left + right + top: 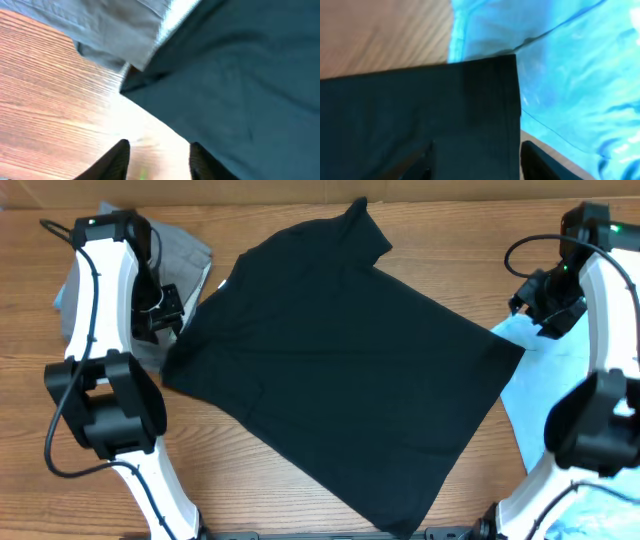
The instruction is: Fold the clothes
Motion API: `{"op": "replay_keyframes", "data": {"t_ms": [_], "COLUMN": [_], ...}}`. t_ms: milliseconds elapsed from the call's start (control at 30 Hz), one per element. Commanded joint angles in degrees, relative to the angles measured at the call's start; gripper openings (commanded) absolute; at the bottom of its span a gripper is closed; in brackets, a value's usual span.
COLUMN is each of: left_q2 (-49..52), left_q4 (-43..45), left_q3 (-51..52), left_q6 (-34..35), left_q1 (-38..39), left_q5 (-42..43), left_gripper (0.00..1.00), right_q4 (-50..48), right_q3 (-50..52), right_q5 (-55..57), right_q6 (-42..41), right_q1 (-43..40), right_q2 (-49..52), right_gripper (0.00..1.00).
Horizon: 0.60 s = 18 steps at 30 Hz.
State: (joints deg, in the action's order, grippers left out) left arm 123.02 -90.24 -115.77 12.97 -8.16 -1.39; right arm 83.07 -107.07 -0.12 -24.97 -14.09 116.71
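T-shirt flat at centre of desk, long axis diagonal, collar far-left, hem near-right; left gripper spread, empty, just beside sleeve; right gripper spread over hem corner, nearer.

A corner of the black T-shirt lies over the light-blue shirt on the wooden table, below the spread fingers of the tool.
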Motion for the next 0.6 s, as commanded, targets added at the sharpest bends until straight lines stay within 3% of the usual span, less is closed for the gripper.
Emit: {"op": "replay_keyframes", "data": {"t_ms": [0,233,333,400,567], "left_q2": [-1.8,-3.8,-4.6,-5.1,-6.1], "left_q4": [-0.1,-0.5,-0.8,-0.9,-1.4], "left_q3": [-0.1,-0.1,-0.1,-0.1,-0.1], "left_q6": [-1.3,-3.6,-3.9,-4.0,-4.0], "left_q1": [1.1,2.4,2.9,3.3,3.8], "left_q5": [2.1,5.9,5.9,5.9,5.9], "left_gripper": [0.43,0.45,0.44,0.44,0.44], "right_q4": [-1.7,-11.6,-15.1,-16.7,-18.4], "right_q3": [0.2,0.2,0.2,0.2,0.3], "right_q5": [-2.9,-1.6,-0.6,0.2,2.2], "right_q6": [2.5,2.5,2.4,2.3,1.6], "right_q1": [-1.0,-1.8,-1.8,-1.8,-1.9], "right_q2": [4.8,11.5,13.3,14.3,16.5], "right_gripper": [0.54,0.59,0.56,0.51,0.25]}}
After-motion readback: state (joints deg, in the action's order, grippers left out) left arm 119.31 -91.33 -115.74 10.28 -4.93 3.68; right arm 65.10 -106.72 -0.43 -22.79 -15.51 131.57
